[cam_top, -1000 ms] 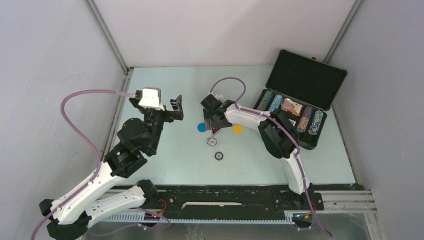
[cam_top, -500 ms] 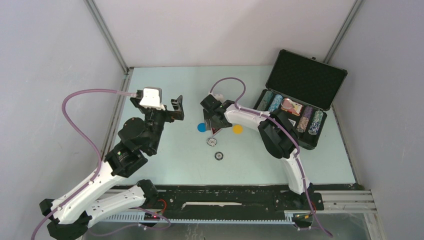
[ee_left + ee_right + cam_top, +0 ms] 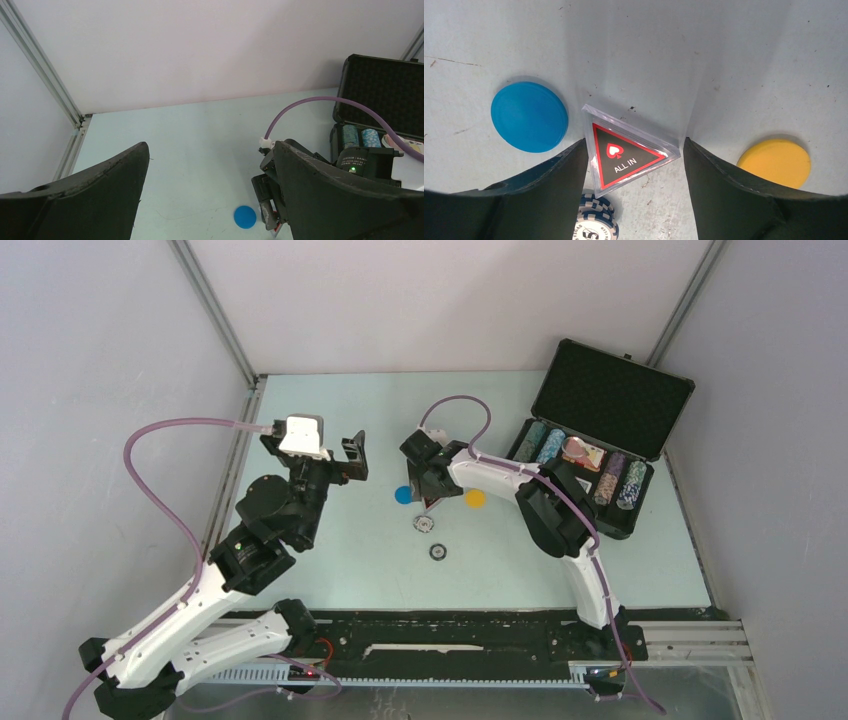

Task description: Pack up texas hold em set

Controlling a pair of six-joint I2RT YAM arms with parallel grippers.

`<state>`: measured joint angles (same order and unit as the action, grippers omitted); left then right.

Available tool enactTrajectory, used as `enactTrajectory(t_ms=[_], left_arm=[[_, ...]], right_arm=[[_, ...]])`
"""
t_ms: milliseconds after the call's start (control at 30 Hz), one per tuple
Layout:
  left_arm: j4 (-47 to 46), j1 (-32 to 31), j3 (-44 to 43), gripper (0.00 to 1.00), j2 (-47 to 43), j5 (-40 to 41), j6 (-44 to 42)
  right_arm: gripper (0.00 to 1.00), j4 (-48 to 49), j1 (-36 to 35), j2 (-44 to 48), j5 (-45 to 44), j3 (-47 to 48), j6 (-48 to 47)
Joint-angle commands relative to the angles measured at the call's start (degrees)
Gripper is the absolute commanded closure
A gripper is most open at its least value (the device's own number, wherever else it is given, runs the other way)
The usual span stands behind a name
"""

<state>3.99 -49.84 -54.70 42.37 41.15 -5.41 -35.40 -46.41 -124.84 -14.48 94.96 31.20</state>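
Texas hold em set is only partly packed. Its black briefcase (image 3: pixel 612 397) stands open at the far right of the table (image 3: pixel 330 410), with the foam-lined lid raised. In the lower half, rows of striped poker chips (image 3: pixel 540 443) stand in their slots, and a card deck (image 3: pixel 583 453) lies between the rows; I cannot tell its colour surely from the top view.

Several pieces are on the table, left of the case. The red triangle (image 3: pixel 629 155), in clear plastic and printed "ALL IN", lies flat near the middle. A blue disc (image 3: pixel 529 116) lies just beside it on the left and a yellow disc (image 3: pixel 774 162) a little apart on the right. A small stack of striped chips (image 3: pixel 596 217) lies just near the triangle's lower corner, and one dark chip (image 3: pixel 437 552) lies alone nearer to the arm bases.

The right gripper (image 3: pixel 634 150) is down at the table with one finger on each side of the triangle. In the right wrist view, one finger meets the triangle's left edge and the other meets its right corner, so the claw appears to be grasping it, while the triangle is flat on the surface.

The left gripper (image 3: pixel 210 150) hangs above the left part of the table, with its fingers spread wide and nothing between them.
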Motion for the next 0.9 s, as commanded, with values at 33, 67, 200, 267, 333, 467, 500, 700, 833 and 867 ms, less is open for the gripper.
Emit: enactTrajectory(t_ms=[33,67,200,267,333,467,500,700,833,867], left_arm=[[-1.0,0.4,-1.0,0.0,-0.5,-0.5,0.8],[-0.9,0.4,-1.0,0.0,-0.5,-0.5,0.8],[-0.9,0.4,-1.0,0.0,-0.6,-0.7,0.8],[-0.9,0.4,-1.0,0.0,-0.5,-0.6,0.8],[-0.9,0.5,-1.0,0.0,-0.5,-0.7,0.8],[-0.9,0.5,-1.1,0.0,-0.7,-0.9,0.9],[-0.8,0.4,-1.1,0.0,-0.7,-0.9,1.0],[-0.8,0.5,-1.2,0.0,-0.6,-1.0,1.1],[-0.7,0.5,-1.2,0.0,-0.7,-1.1,1.1],[-0.7,0.5,-1.2,0.0,-0.6,-1.1,1.1]], right_arm=[[0.24,-1.5,-1.0,0.5,0.6,0.5,1.6],[0.25,-1.5,-1.0,0.4,0.6,0.5,1.6],[0.31,-1.4,-1.0,0.5,0.1,0.4,1.7],[0.33,-0.8,-1.0,0.8,-0.1,0.1,1.7],[0.34,-0.3,-1.0,1.2,-0.6,-0.2,1.6],[0.35,1.2,-0.5,2.8,-2.0,-1.5,1.3],[0.36,1.7,-0.3,3.4,-2.2,-2.1,1.3],[0.37,5.5,0.8,8.4,-3.8,-5.1,0.1],[0.38,6.5,2.6,12.3,-4.4,-7.1,-0.4],[0.38,7.0,3.1,13.4,-4.4,-7.8,-0.4]])
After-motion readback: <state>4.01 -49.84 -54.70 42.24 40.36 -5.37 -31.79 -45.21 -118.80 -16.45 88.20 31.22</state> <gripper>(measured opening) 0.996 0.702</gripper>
